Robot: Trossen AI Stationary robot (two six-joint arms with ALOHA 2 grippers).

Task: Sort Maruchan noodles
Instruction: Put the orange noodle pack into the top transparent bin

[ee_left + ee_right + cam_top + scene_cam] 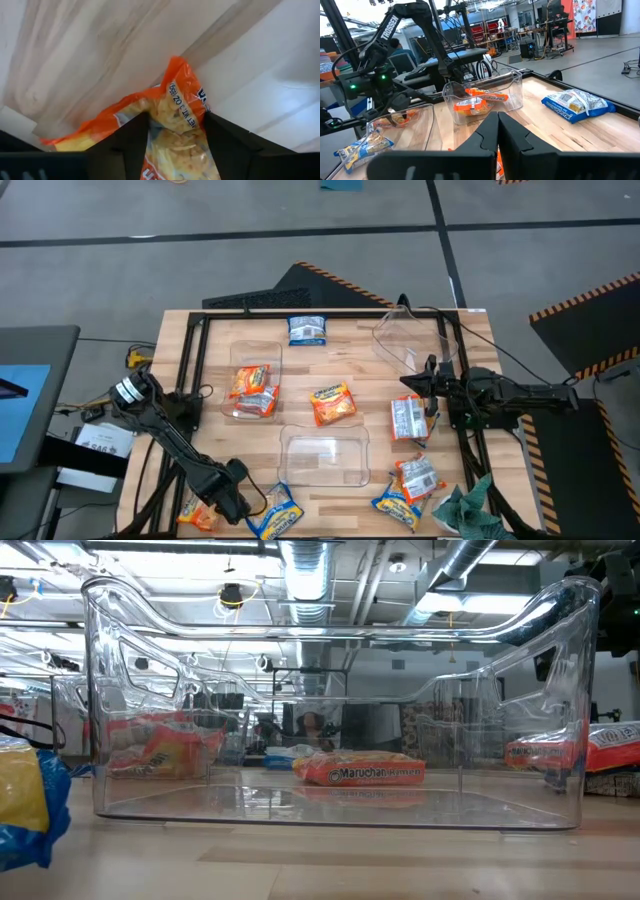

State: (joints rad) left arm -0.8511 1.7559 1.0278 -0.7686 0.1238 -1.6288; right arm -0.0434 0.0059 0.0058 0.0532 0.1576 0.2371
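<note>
**Straddling an orange packet at the table's near-left corner**

Reaching down to the front-left corner of the wooden table (340, 370), the left gripper (215, 505) has its two dark fingers (127, 140) set on either side of an orange Maruchan packet (175, 120). The fingers stand apart with the packet between them; whether they already pinch it firmly cannot be told. Judging by this placement, the pickup of this packet is the step in hand, with a blue-and-yellow packet (275, 518) lying just beside it.

The left arm stretches from its base at the table's left edge, folded low and angled toward that corner. The right gripper (425, 380) waits over the right side, fingers pressed together and holding nothing, near a silver-backed packet (408, 420).

Sorting looks partly done: two orange packets sit inside the left clear tub (240, 350), likely grouped by colour. An empty clear tub (325, 458) stands at the front centre. Another orange packet (332, 404) lies loose mid-table, and a blue packet (307, 330) rests at the far edge.
</note>
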